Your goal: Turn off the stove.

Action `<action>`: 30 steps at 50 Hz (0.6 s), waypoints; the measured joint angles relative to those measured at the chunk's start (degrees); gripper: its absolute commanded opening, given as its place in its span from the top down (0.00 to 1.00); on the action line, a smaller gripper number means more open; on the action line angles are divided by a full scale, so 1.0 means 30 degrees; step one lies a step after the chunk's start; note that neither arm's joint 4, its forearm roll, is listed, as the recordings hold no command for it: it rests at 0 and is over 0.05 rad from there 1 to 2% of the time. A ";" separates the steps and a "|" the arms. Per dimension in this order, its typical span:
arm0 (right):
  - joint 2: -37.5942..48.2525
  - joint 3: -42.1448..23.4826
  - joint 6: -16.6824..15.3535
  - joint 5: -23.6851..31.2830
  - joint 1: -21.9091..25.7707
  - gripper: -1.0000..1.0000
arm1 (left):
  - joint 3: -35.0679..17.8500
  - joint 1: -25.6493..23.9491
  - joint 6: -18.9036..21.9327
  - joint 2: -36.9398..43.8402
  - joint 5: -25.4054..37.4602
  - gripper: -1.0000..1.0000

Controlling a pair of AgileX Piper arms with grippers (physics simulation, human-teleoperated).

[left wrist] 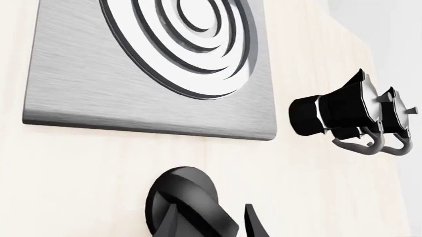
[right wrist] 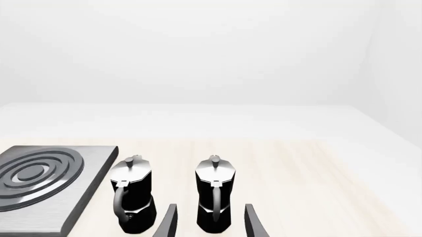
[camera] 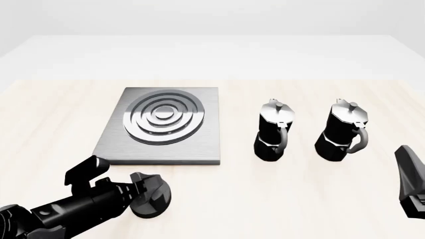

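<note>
The stove's grey plate with raised silver rings lies left of the table's middle, and it also shows in the left wrist view and the right wrist view. Its round black knob sits on the table just in front of the plate. My left gripper is down at the knob. It is open, with the knob's ridge between the two fingers and a gap beside one finger. My right gripper hangs open at the right edge, away from the stove.
Two black-and-silver moka pots stand upright to the right of the plate. The right wrist camera looks at them past its open gripper. Pale wooden tabletop surrounds everything.
</note>
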 measured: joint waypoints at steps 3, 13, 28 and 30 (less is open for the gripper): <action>-0.0002 0.0018 0.0009 -0.0009 -0.0007 0.00 | -0.0115 -0.0017 0.0067 -0.0003 0.0114 0.00; -0.0005 0.0079 0.0028 -0.0038 -0.0030 0.00 | -0.0405 -0.0015 0.0260 0.0188 0.0261 0.00; -0.0005 0.0144 0.0039 -0.0037 -0.0070 0.00 | -0.1143 0.0014 0.0719 0.0752 0.0621 0.00; -0.0005 0.0152 0.0041 -0.0036 -0.0072 0.00 | -0.1282 0.0019 0.0803 0.0865 0.0670 0.00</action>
